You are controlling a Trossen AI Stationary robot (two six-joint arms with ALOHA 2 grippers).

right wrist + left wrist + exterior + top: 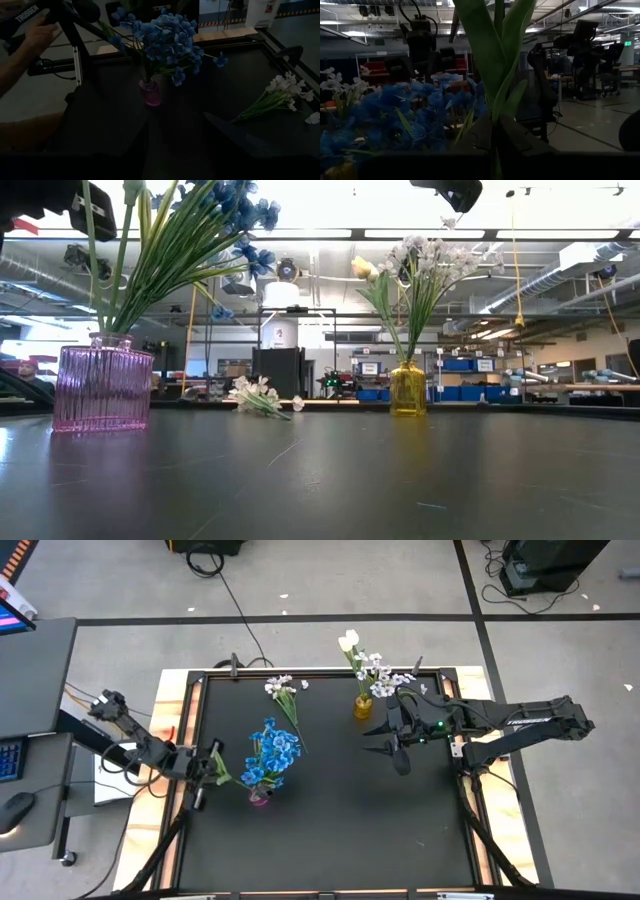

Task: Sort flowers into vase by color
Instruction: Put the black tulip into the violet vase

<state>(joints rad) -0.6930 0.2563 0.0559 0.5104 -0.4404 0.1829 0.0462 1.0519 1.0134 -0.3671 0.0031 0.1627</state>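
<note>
Two vases, pink vase point(259, 797) with blue flowers point(270, 755), yellow vase point(363, 706) white, left fingers point(208, 776) pinching stem, right fingers point(385, 739) spread

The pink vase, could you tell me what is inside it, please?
The pink vase holds blue flowers on green stems. The stem ends show only dimly through its ribbed glass; whether it holds water cannot be told.

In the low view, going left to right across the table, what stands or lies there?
Pink vase with blue flowers → loose white flower spray lying on the table farther back → yellow vase with white flowers.
</note>
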